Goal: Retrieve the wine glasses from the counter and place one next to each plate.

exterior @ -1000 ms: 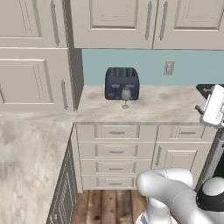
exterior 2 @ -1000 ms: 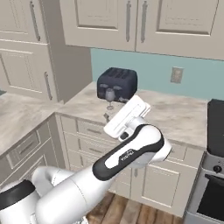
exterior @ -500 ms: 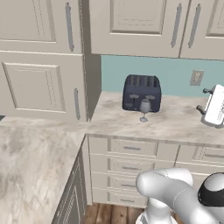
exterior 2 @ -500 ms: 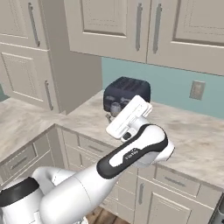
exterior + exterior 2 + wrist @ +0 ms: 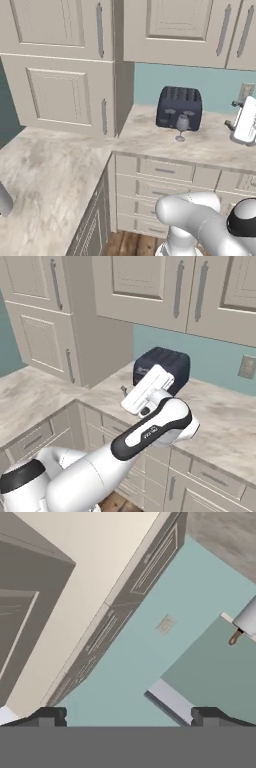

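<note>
Early going: nothing had been fetched yet. We saw one small stemmed wine glass with a smoky grey-blue translucent bowl [image 5: 182, 127] standing upright on the beige marbled stone tabletop [image 5: 150, 137], just in front of the dark navy four-slot toaster [image 5: 179, 107]. Short stem, round foot, much shorter than the toaster. Our white end effector [image 5: 127, 714] had its jaws spread wide and carried nothing, well apart from the glass. We judged both pick-ups and both placements beside plates were left to do.
</note>
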Tool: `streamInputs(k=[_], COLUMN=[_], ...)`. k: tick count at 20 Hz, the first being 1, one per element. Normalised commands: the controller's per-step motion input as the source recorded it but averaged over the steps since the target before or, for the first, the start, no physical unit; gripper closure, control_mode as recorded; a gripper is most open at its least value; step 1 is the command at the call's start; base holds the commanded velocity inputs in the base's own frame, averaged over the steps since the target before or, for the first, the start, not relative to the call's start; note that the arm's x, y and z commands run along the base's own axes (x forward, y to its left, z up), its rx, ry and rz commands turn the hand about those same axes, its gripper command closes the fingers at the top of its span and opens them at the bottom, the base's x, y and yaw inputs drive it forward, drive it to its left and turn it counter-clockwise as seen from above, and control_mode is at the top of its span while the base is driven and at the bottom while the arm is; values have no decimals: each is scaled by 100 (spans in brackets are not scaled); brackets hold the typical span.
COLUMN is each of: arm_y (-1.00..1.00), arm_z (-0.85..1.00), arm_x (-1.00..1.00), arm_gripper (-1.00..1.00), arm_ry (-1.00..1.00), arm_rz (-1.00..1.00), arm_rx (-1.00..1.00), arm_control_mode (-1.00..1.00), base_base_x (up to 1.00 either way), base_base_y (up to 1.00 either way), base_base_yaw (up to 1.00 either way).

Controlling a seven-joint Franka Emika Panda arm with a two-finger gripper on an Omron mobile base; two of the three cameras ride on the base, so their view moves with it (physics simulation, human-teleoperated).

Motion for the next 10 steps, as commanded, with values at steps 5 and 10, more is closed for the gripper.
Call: streamInputs(k=[5, 10], arm_y=[0, 0], arm_z=[0, 0], arm_x=[0, 0], arm_gripper=[-100, -100], arm_ry=[0, 0], arm_rz=[0, 0], arm_rx=[0, 0], arm_control_mode=[100, 100], base_base_x=[86, 39], base_base_y=[50, 26], base_base_yaw=[-4, -14])
